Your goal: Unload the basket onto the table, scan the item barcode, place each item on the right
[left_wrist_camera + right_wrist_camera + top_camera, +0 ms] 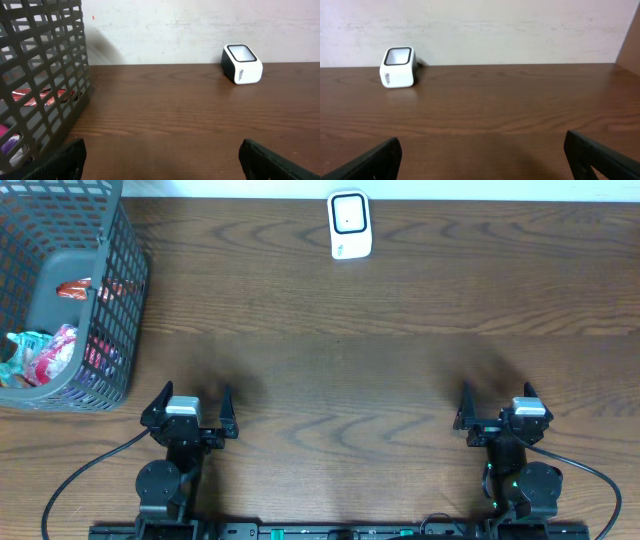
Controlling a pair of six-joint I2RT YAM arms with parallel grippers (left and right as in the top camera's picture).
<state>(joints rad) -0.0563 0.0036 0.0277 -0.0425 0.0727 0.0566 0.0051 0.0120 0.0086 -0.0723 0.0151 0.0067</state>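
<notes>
The dark mesh basket (112,330) sits at the far left of the bench (350,350), partly cut off by the edge of the overhead view. Inside it a red packet (75,288) lies toward the back. A heap of bright wrapped items (45,355), pink, teal and white, is bunched at the front. Through the mesh I cannot tell how many items there are or what they are, and I cannot make out a barcode on any of them. From my left wrist, only slivers of red and pink show behind the basket wall. The white scanner (350,225) with its dark window stands alone at the far edge of the bench, near the middle, well apart from the basket and from me. My left gripper (192,406) is at the near edge, just right of the basket's front corner, with its jaws spread wide and nothing between them. My right gripper (497,406) is also at the near edge, on the other side. It is just as wide open, gripping nothing and touching none of the items.
</notes>
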